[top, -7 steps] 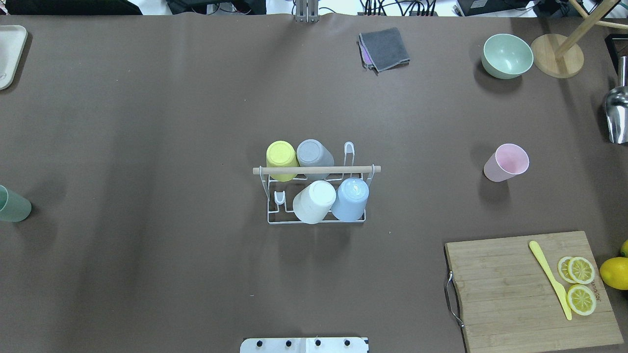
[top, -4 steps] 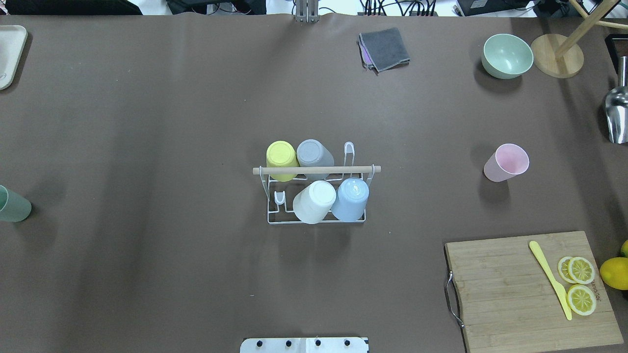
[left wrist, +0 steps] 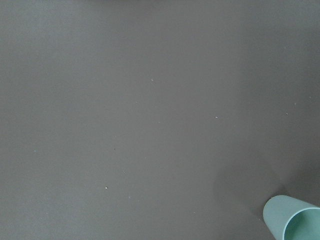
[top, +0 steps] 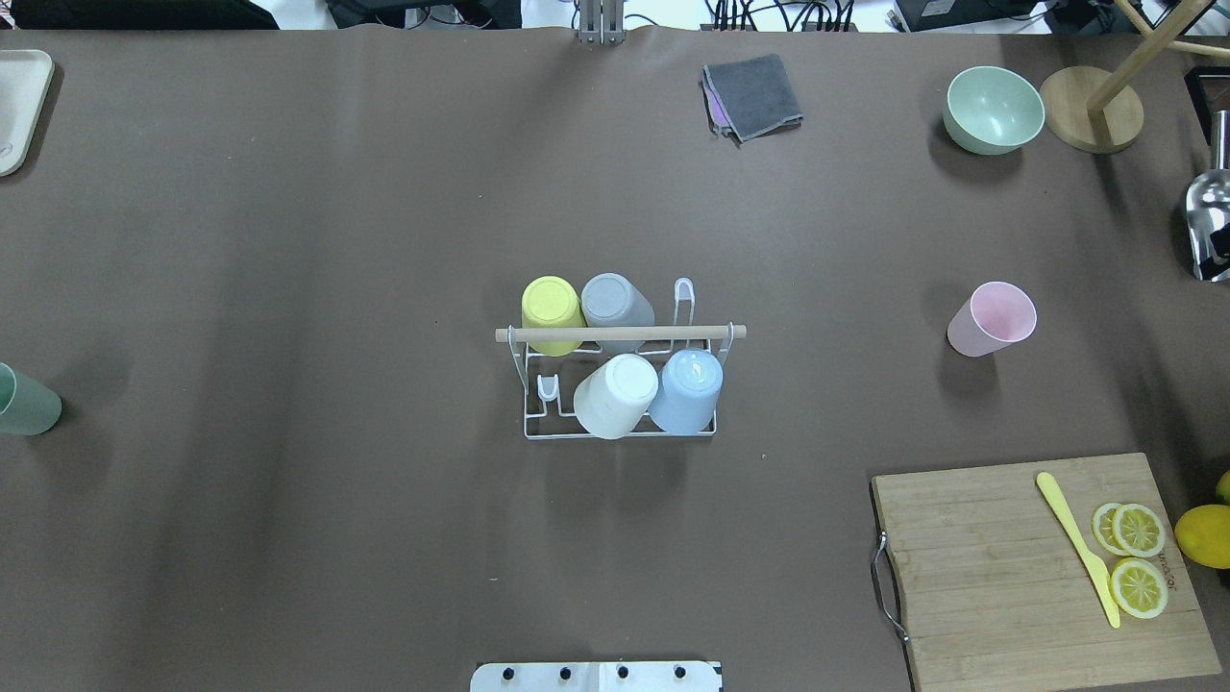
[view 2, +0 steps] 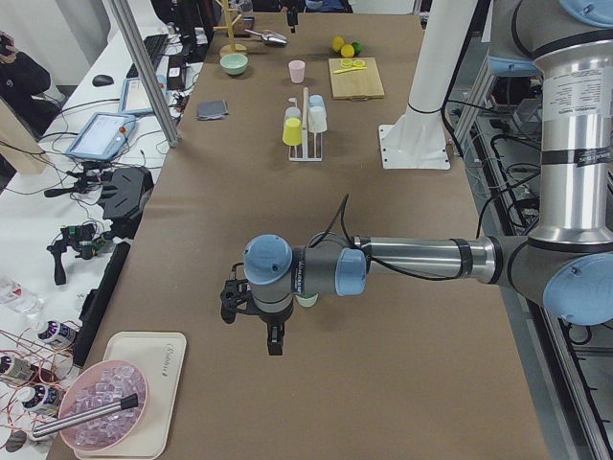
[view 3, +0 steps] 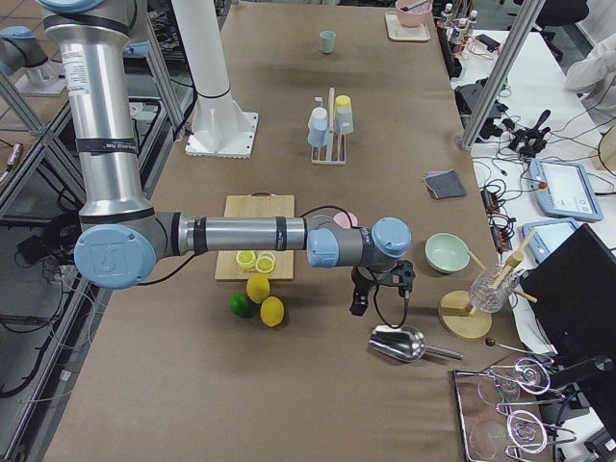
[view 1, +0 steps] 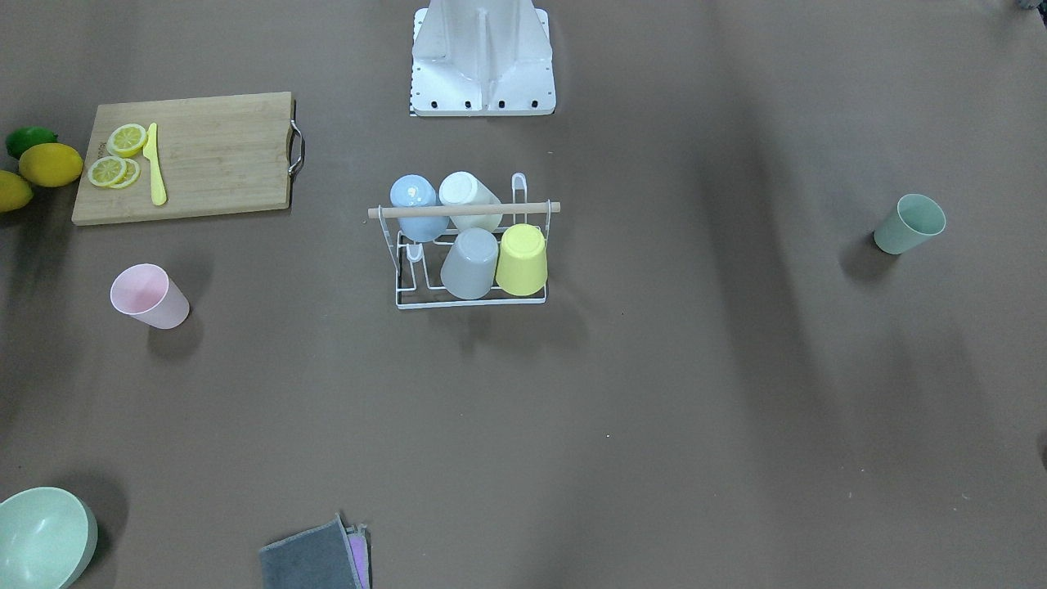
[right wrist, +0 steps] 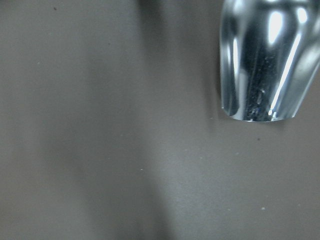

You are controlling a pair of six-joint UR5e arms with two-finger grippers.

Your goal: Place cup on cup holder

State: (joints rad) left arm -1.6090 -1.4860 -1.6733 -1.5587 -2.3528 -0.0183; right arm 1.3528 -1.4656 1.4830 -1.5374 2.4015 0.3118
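Observation:
The white wire cup holder (top: pixel 620 434) with a wooden rod handle stands mid-table and also shows in the front view (view 1: pixel 470 303). It bears upside-down yellow (top: pixel 551 306), grey (top: pixel 615 302), white (top: pixel 615 392) and blue (top: pixel 688 386) cups. A pink cup (top: pixel 990 319) stands upright to its right. A green cup (top: pixel 24 404) stands at the left edge and shows at the bottom right of the left wrist view (left wrist: pixel 292 217). My left gripper (view 2: pixel 254 331) hangs beside the green cup. My right gripper (view 3: pixel 377 296) hangs near the metal scoop. I cannot tell whether either is open or shut.
A wooden cutting board (top: pixel 999 577) with lemon slices and a yellow knife lies front right, lemons (top: pixel 1203 534) beside it. A green bowl (top: pixel 994 109), wooden stand (top: pixel 1091 108), metal scoop (top: pixel 1209 226) and grey cloth (top: pixel 754 94) lie at the back right. A tray (top: pixel 19 106) is back left.
The cups and the holder have not moved. The shadows at the table's right edge have shifted a little.

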